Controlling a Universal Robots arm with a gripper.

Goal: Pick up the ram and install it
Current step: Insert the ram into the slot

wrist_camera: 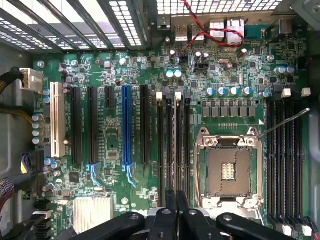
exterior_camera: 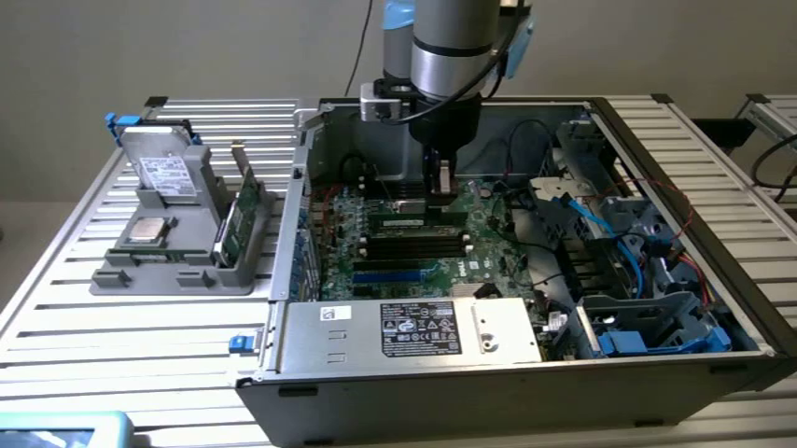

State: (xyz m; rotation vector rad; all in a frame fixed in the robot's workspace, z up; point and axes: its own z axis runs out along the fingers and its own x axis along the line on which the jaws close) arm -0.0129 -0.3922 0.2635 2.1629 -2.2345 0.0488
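My gripper reaches down into the open computer case, over the green motherboard. Its fingers are shut on the ram, a slim dark-green stick with a small white label. The ram lies level just above the long black slots. In the wrist view the black fingers stand close together over a group of black slots beside the empty silver CPU socket. The ram's edge between them is hard to make out there.
A grey parts rack outside the case on the exterior view's left holds a drive, a chip and upright green cards. The power supply fills the case's near side. Blue and black cables and drive bays crowd the exterior view's right.
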